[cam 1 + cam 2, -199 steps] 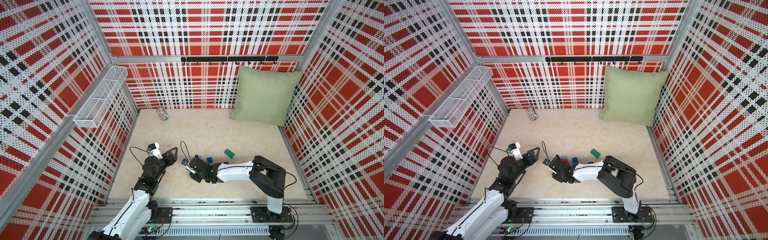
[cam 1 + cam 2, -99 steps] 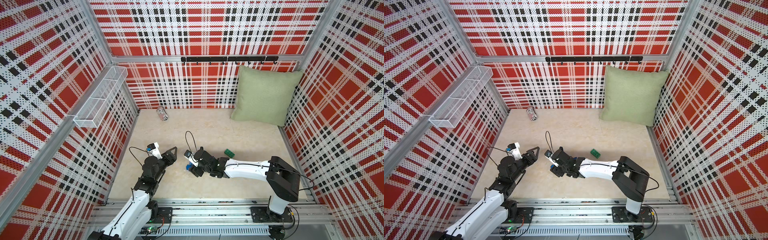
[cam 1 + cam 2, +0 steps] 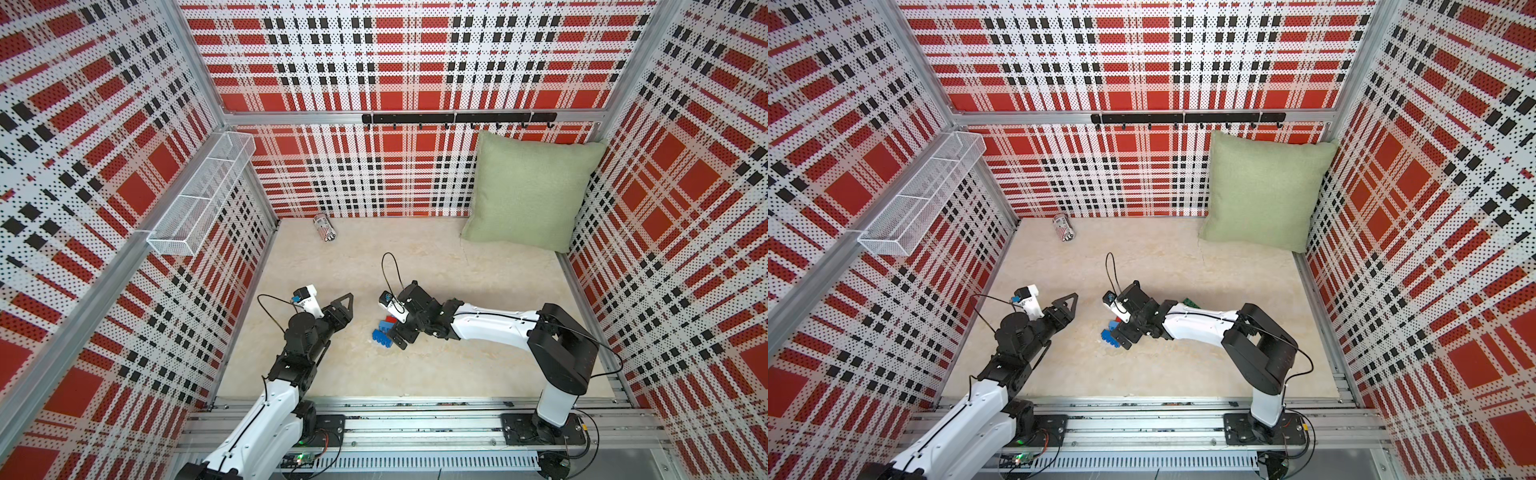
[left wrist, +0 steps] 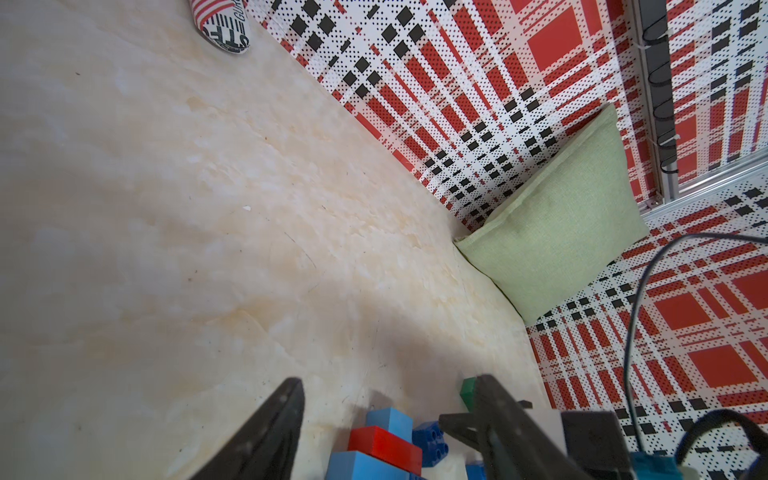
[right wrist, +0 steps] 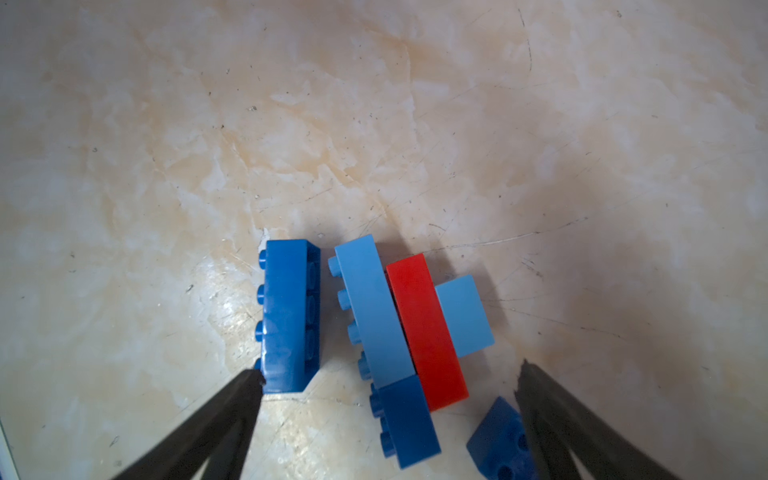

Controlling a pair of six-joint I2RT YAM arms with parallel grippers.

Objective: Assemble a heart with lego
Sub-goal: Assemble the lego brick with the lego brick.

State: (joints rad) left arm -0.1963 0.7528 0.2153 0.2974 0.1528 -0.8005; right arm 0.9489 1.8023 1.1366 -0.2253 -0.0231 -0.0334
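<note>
Down low over the lego (image 3: 384, 330) with the right gripper (image 5: 389, 374), with jaws flung wide and gripping nothing. Frames the part-built heart (image 5: 415, 345) between its fingers on the pale tabletop (image 5: 374, 124), front and centre between both arms: light blue long brick (image 5: 374, 311), red brick (image 5: 419, 299), light blue square (image 5: 463, 316) and dark blue square (image 5: 405, 419), joined, lying flat with studs sideways. Leaves a thin gap to a loose dark blue long brick (image 5: 291, 316), near end right at one fingertip. Crowds a stray dark blue brick (image 5: 498, 440) at the opposite finger. Hides most of a green brick (image 3: 1192, 302) behind the arm. Over to the left gripper (image 4: 385, 380): moderately parted, empty, aimed at the pile from nearby, touching nothing.
</note>
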